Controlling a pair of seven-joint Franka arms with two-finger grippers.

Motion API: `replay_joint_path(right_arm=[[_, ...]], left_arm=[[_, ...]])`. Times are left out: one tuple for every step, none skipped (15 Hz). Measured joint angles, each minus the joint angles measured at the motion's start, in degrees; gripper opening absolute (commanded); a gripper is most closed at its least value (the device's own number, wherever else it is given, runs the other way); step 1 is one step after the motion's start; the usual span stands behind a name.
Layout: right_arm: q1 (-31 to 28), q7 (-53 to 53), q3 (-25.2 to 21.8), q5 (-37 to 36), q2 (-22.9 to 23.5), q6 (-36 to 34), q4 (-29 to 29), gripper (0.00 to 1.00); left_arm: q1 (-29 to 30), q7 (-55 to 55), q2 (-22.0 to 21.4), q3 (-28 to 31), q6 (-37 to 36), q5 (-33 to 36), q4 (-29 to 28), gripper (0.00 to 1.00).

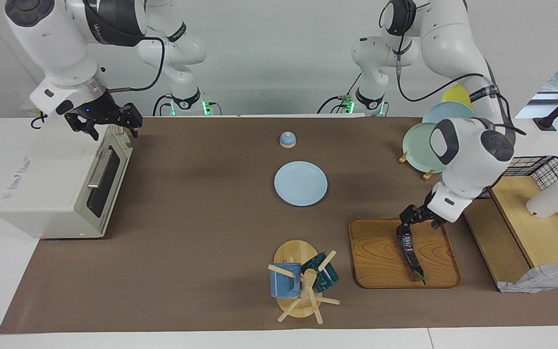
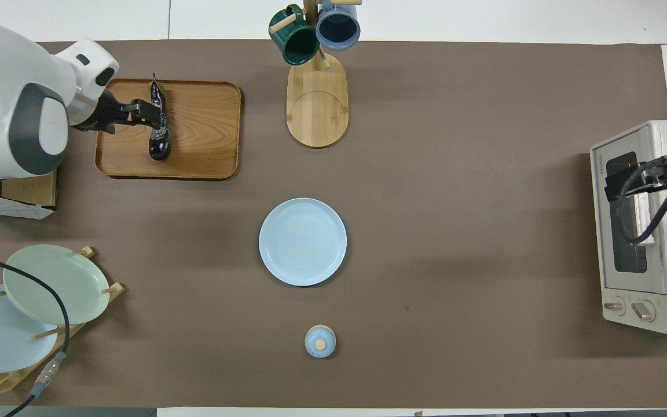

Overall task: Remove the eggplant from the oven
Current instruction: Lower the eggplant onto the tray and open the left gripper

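L gripper point(image 1: 417, 224) jaws apart over tray point(image 1: 380, 264), eggplant point(image 1: 410, 252) released; R gripper point(image 1: 107, 123) open above oven point(image 1: 41, 194)

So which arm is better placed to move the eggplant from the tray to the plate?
Left. The left gripper hangs open over the eggplant on the tray; the right gripper is over the oven.

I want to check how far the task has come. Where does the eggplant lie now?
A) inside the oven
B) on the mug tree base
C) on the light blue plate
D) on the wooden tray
D: the eggplant lies flat on the wooden tray, with the left hand open just above one of its ends; the oven door is closed.
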Motion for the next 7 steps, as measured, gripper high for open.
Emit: replay_joint_path(right_arm=[[0.08,0.02,-0.06,0.00,-0.15,0.00,0.00,1.00],[0.12,0.03,-0.22,0.00,-0.26,0.00,-0.02,1.00],[0.13,0.03,-0.40,0.00,-0.33,0.00,-0.03,1.00],[0.13,0.03,-0.53,0.00,-0.34,0.00,-0.04,1.00],[0.13,0.03,-0.62,0.00,-0.34,0.00,-0.05,1.00],[0.13,0.03,-0.66,0.00,-0.34,0.00,-0.08,1.00],[0.13,0.03,-0.68,0.00,-0.34,0.00,-0.10,1.00]], left_arm=[[0.20,-0.39,-2.48,0.12,-3.03,0.02,0.03,1.00],[0.39,-0.67,-4.78,0.16,-5.71,0.04,0.04,1.00],[0.43,-0.98,-6.91,0.23,-8.15,0.08,0.04,1.00],[0.43,-1.51,-8.96,0.25,-10.64,0.38,0.03,1.00],[0.44,-2.04,-10.98,0.26,-13.19,1.04,0.03,1.00],[0.44,-2.41,-12.97,0.27,-15.93,1.68,0.03,1.00],[0.44,-2.69,-15.04,0.36,-19.04,1.98,0.00,1.00]])
